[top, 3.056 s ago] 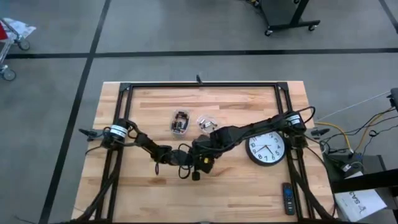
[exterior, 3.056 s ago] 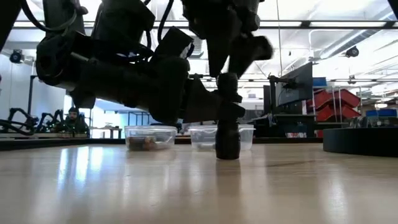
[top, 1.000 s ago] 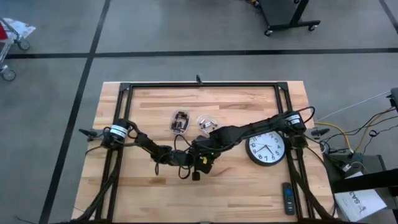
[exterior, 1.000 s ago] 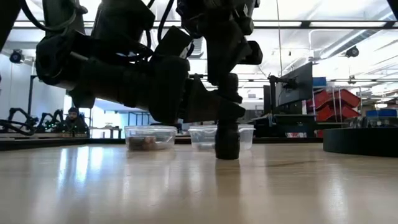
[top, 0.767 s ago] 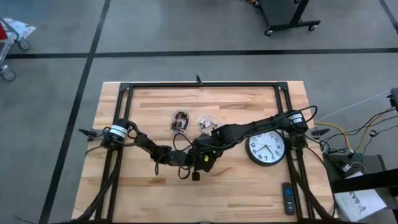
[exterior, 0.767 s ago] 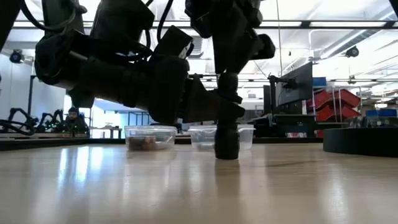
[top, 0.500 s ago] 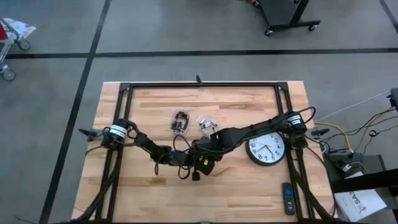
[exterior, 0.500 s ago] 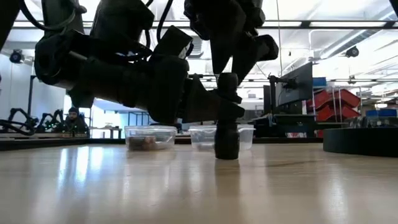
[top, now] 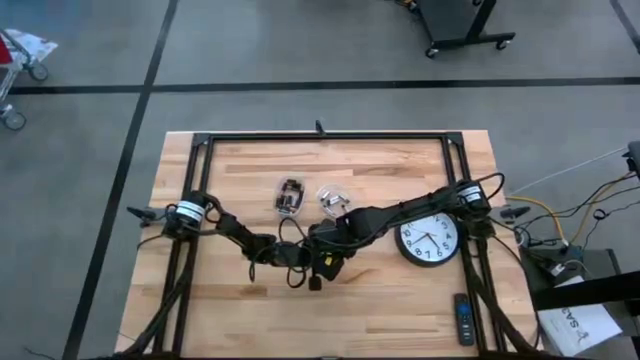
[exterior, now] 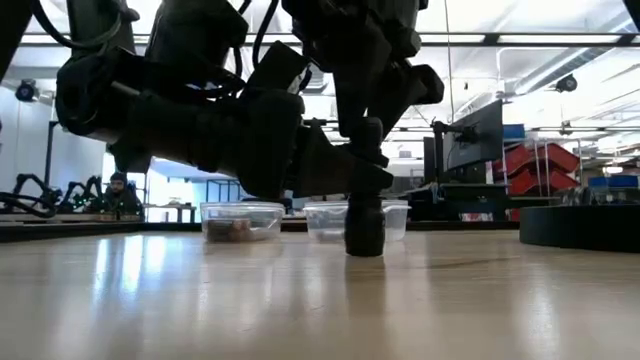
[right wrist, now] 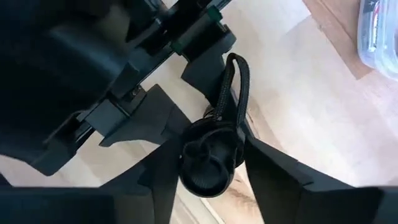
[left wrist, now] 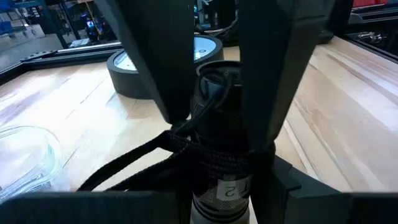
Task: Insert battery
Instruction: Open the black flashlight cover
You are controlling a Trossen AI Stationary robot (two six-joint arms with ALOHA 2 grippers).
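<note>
A black flashlight (exterior: 365,215) with a black wrist cord stands upright on the wooden table, its lower end (exterior: 365,246) on the wood. My left gripper (exterior: 345,175) reaches it level from the table's left and is shut on its middle. My right gripper (exterior: 365,125) comes down from above and is shut on its top end. In the high view both grippers meet at the table's middle (top: 318,262). A battery is in view in a clear plastic tub. My left gripper pinches the flashlight's barrel (left wrist: 216,127) between its two fingers, about halfway up, just below where the cord wraps round it. The fingers lie level, across the barrel, coming from the table's left. The flashlight stays upright with its lower end on the table. My right gripper has the flashlight's round top cap (right wrist: 205,160) between its two fingers (right wrist: 165,180), one on each side, beside the cord's loop. The fingers point down from above along the flashlight.
Two clear plastic tubs (top: 289,196) (top: 331,199) sit behind the grippers toward the far edge. A round black wall clock (top: 429,239) lies face up at the right, and a remote (top: 463,319) lies near the right front corner. Bare wood lies in front of the flashlight.
My right gripper has turned back and forth about the flashlight's upright axis while staying on its top end. The flashlight has stayed standing in the same spot.
</note>
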